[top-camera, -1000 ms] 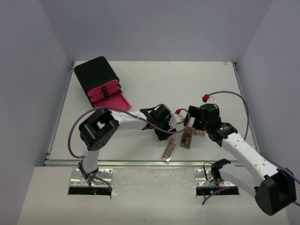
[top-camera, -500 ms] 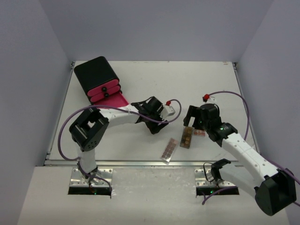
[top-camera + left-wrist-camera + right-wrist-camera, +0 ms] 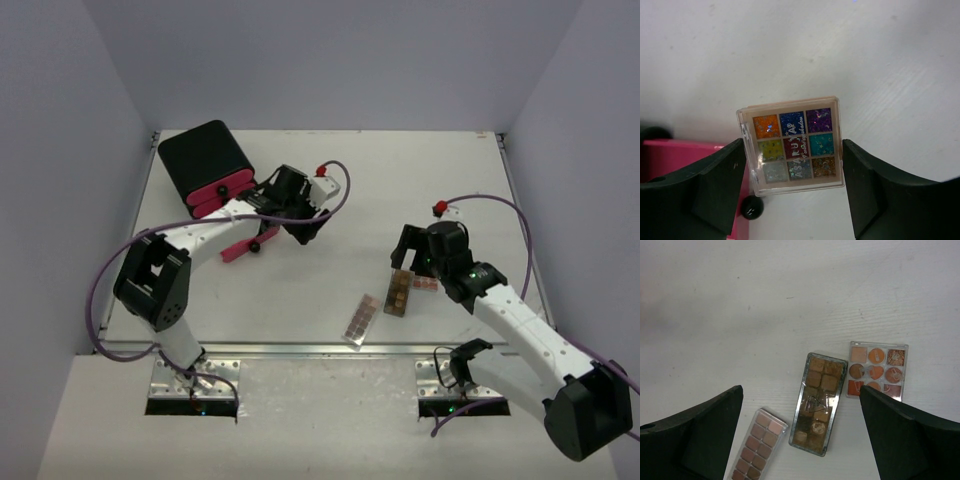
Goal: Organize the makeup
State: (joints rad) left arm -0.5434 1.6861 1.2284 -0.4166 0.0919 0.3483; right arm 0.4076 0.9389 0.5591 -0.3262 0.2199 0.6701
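**Left arm carries the square palette across to the box**

The left end effector (image 3: 792, 147) is partly closed on the square multicolour palette (image 3: 792, 150), one finger pressed against each side edge, the glitter pans facing the wrist camera. A second ago this arm was at mid-bench close to the right arm. It has since swung to the back left and now sits just in front of the black box (image 3: 205, 158). In the wrist view the palette hangs over the white bench (image 3: 400, 180), with the edge of the open pink drawer (image 3: 670, 160) and its black knob (image 3: 752, 207) at its lower-left corner.

The right end effector (image 3: 801, 390) is unchanged, its fingers spread as wide as they go and gripping nothing. It hovers above three items that also have not moved. The long brown palette (image 3: 817, 402) lies between the long pinkish palette (image 3: 760, 440) and the square orange palette (image 3: 877, 370).
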